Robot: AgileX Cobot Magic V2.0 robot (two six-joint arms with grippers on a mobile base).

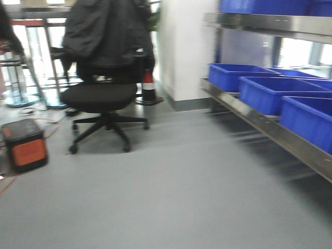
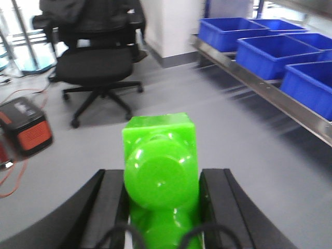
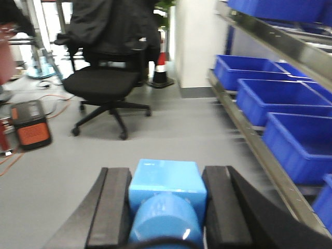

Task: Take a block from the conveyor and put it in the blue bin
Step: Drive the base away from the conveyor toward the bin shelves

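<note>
- Lower middle of the left wrist view: the left end effector pinches a green block between its two black fingers. The block fills the gap, and its square end sticks out forward.
- Lower middle of the right wrist view: the right end effector pinches a light blue block in the same way.
- Both blocks look like stiff, glossy plastic, and I judge them light and probably hollow. The smooth skin may slip, so the flat sides are a better place to hold than the round stud. They do not seem fragile; a short drop into a bin should not harm them.
- Centre of the front view: bare grey floor lies between the robot and the shelf.
- Right side: several blue bins stand in a row on a metal shelf, tops open. Their contents I cannot tell.
- Upper left, farther away: an office chair with a dark jacket on it, and an orange-black box on the floor.
- The conveyor is in no view. The grabbing seems done and the placing is not yet done.
</note>
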